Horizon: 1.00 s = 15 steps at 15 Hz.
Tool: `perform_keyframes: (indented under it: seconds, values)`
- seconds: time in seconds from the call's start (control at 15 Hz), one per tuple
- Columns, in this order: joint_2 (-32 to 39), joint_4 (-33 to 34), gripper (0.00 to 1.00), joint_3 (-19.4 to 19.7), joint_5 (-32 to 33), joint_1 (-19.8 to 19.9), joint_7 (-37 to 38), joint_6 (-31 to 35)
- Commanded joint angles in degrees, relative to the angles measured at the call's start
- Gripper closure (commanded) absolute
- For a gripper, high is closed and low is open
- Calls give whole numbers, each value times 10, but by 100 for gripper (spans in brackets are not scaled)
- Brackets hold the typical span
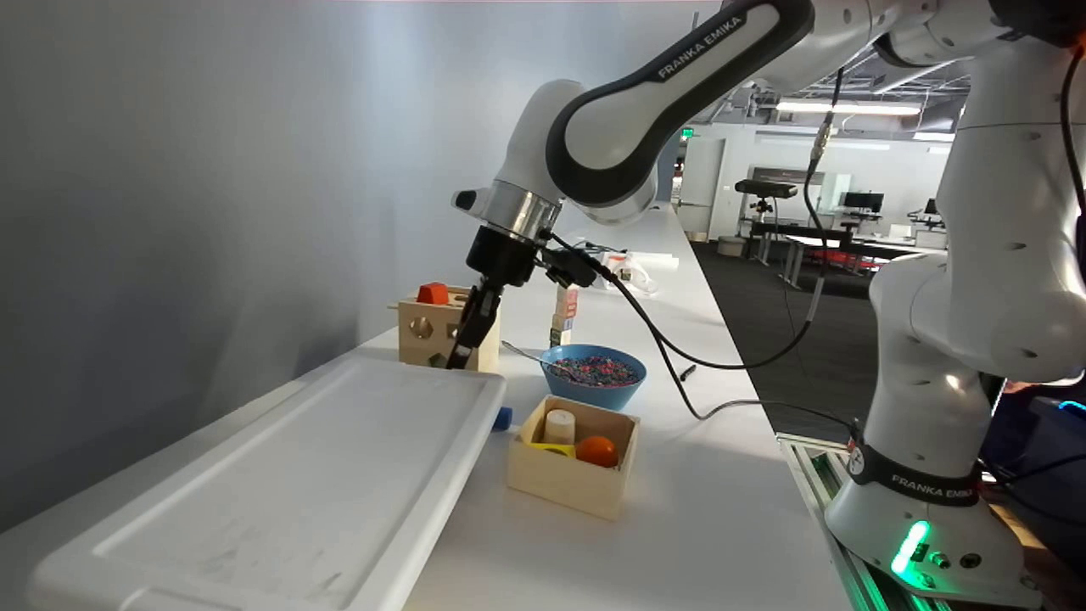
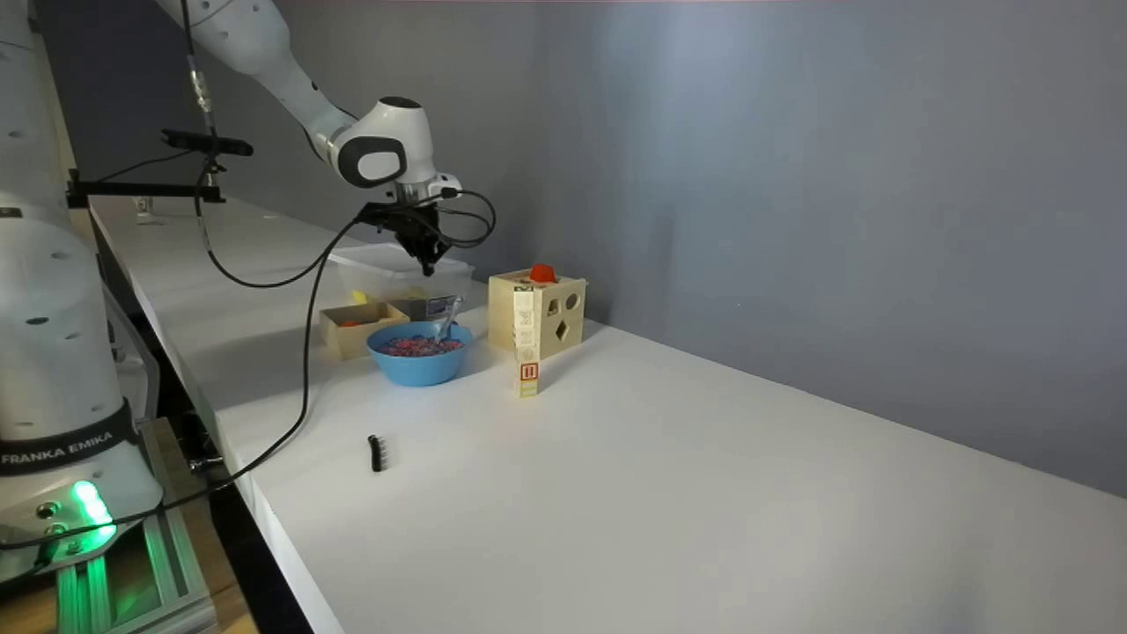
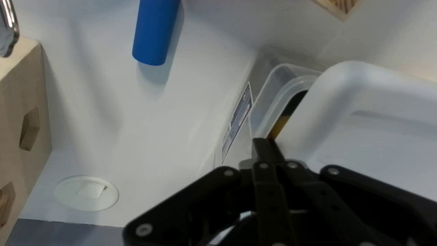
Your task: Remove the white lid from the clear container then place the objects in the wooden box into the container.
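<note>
Gripper [image 3: 267, 145] looks clenched from here, nothing visible between the tips, white lid [image 3: 368, 136] at its 3 o'clock in wrist view, askew over the clear container [image 3: 266, 107]; I'd push its near edge gently toward 3 o'clock so the container doesn't slide.

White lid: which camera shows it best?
An exterior view: nearly the whole white lid shows, only its near end cut off. The wrist view gives a close rounded corner and part of the top. In an exterior view where the clear container shows, I can't make out the lid.
</note>
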<state>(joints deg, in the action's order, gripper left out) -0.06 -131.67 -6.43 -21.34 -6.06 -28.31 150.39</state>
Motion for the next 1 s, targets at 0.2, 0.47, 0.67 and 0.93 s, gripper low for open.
perform_keyframes:
  seconds: [0.2,0.47,0.67,0.93]
  values:
    - [14,8,100,-2,0,-4,-32,-16]
    - [30,21,100,2,8,1,-31,-34]
    - [31,29,73,3,2,3,-28,-47]
    - [41,32,47,3,5,7,-24,-53]
